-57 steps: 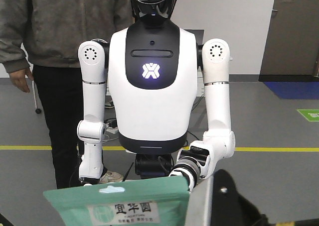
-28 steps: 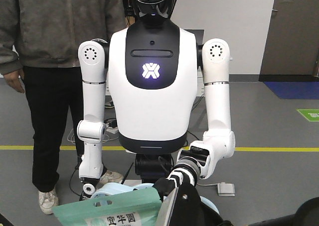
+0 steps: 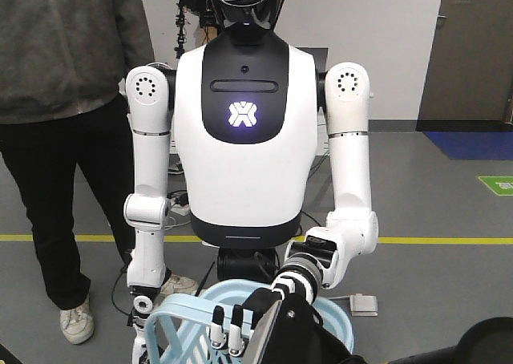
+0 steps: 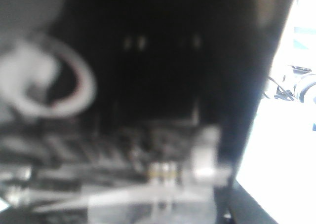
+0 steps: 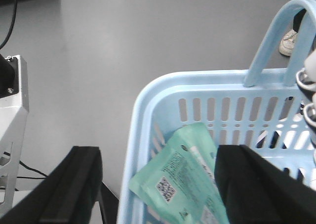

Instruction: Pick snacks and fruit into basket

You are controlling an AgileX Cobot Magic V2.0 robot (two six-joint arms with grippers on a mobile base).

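Gone from the front view, where it was held up a second ago, the teal pouch (image 5: 182, 184) now lies in the basket (image 5: 148, 100), below the right gripper (image 5: 158, 152), whose black fingers (image 5: 74, 184) stand wide apart, gripping nothing. One pouch, one basket. The left wrist view is a dark blur, so the left gripper's state cannot be told. Beyond, one white humanoid (image 3: 244, 139) holds the basket's handle (image 3: 172, 320). One person (image 3: 56, 75) stands on the grey floor (image 3: 449, 188), which is crossed by a yellow line (image 3: 441, 240).
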